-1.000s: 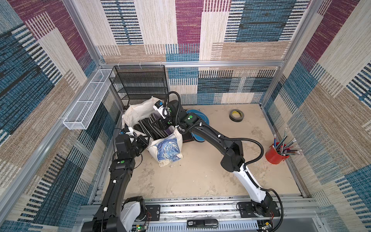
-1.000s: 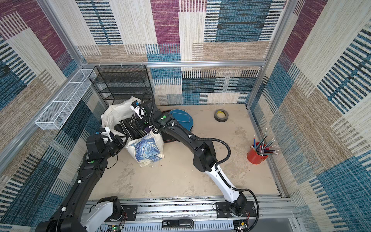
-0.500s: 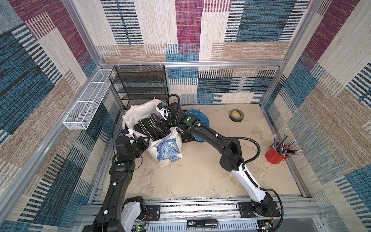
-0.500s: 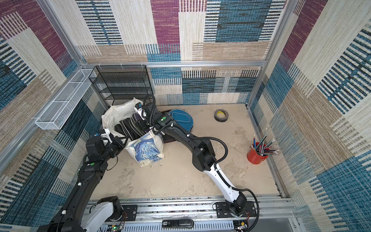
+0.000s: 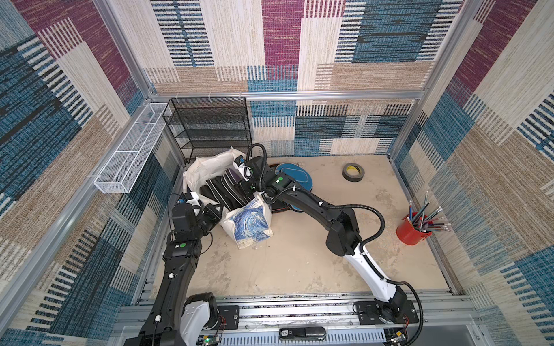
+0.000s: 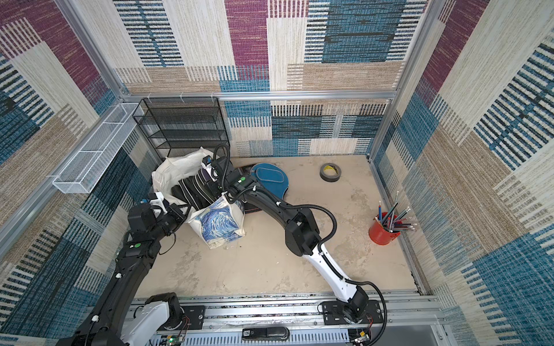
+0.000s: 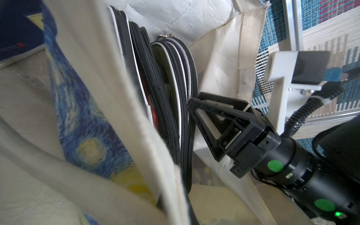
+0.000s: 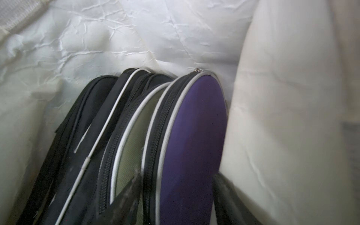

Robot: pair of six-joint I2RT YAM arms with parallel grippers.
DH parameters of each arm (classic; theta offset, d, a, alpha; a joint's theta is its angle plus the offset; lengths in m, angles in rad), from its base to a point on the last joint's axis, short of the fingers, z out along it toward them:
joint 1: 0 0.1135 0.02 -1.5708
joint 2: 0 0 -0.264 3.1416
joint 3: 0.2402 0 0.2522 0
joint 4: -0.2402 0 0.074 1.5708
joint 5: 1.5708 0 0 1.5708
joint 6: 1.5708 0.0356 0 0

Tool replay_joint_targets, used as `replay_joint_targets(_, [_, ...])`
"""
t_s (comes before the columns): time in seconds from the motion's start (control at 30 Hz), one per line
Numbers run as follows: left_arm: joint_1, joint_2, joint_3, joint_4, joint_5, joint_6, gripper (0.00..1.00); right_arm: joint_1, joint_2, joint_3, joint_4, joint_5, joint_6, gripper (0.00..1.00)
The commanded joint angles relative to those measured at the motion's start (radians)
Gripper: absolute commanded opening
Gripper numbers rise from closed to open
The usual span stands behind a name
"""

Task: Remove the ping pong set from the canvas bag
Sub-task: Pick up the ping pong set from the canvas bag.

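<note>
Four cases (image 8: 136, 146) in canvas bag (image 5: 250, 221); left pincer (image 5: 220, 211) clamps rim; right pincer (image 7: 196, 98) open astride purple case (image 8: 194, 146).

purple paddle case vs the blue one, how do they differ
The purple paddle case stands on edge inside the canvas bag; the blue paddle case lies flat on the table. The purple case is packed against other cases; the blue case is partly hidden by the right arm. Both are rounded.

The right gripper (image 7: 195, 98) is buried in the canvas bag (image 5: 207, 167) in both top views, and its fingers (image 8: 134, 187) are smeared to blur in the right wrist view. The purple case (image 8: 192, 146) is cut off by that picture's edge, and whether it's actually clamped probably can't be told.
</note>
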Motion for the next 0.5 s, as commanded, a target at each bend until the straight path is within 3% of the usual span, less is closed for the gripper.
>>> replay_joint_targets(0.0, [0.001,-0.007,0.011,-0.004,0.001,0.035,0.00,0.006,0.016,0.009,-0.044,0.180,-0.030,0.56])
replay_joint_targets(0.13, [0.000,-0.005,0.008,0.000,-0.001,0.035,0.00,0.008,0.033,0.017,-0.067,0.242,-0.052,0.56])
replay_joint_targets(0.47, [0.000,-0.013,0.003,-0.005,-0.004,0.040,0.00,0.015,0.073,0.040,-0.086,0.217,-0.046,0.55])
